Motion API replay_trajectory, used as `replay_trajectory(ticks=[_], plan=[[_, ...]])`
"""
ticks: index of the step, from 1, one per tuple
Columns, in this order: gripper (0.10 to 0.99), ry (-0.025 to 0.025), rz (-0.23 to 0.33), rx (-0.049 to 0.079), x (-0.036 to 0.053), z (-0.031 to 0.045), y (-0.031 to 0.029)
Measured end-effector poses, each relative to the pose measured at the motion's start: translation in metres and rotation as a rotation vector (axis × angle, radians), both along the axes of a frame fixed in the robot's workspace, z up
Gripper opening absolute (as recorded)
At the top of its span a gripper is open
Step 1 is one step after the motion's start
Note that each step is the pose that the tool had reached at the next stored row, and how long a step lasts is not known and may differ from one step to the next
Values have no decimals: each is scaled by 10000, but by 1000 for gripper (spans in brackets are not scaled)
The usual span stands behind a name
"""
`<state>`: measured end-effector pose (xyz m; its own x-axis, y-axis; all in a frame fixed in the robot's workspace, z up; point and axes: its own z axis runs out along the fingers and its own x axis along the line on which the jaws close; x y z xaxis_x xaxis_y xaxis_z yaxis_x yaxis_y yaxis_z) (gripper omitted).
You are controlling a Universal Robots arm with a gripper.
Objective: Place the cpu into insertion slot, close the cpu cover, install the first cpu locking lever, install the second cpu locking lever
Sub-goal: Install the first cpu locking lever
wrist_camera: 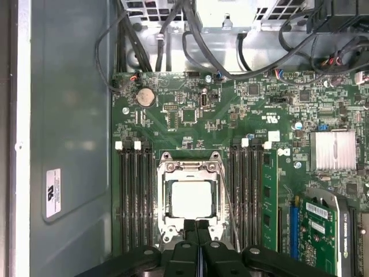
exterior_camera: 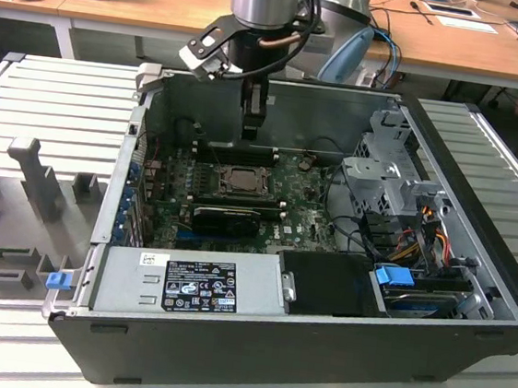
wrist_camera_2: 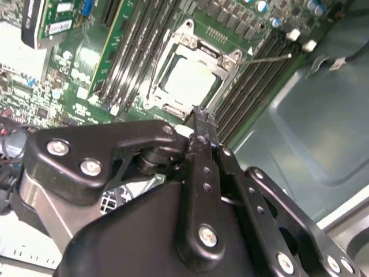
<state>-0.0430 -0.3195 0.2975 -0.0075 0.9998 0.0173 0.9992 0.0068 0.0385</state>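
Over the motherboard [wrist_camera: 190, 109] inside the open case [exterior_camera: 317, 348], the tool [wrist_camera: 196, 225] hangs with its two fingers [wrist_camera: 185, 245] pressed together, nothing between them as far as I can see. The cpu [wrist_camera: 191, 199] already sits in the slot [wrist_camera: 162, 226]. The cover [wrist_camera: 190, 169] looks folded down flat over it, with the pale chip top showing through the window. So those two steps look done to me.

What matters now is the thin wire lever [wrist_camera: 229, 213]. It runs along one side of the socket, between the cover and the memory slots [wrist_camera: 248, 196]. Its long axis is parallel to those slots and to the seam between the fingers. In the first wrist view the tool's tips sit at the socket's edge, roughly on its centre line, so the lever lies just off to one side of the tool, the side toward the card [wrist_camera: 323, 228]. In the second wrist view its free end pokes out past the socket corner. My guess is it's not latched yet, but I can't tell for sure.
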Motion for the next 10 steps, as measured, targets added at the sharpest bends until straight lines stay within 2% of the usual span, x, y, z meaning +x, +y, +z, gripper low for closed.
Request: replay_trajectory(ticks=[6,10], plan=[[106,0,1117,-1,0,0,0],[106,0,1321,-1,0,0,0]])
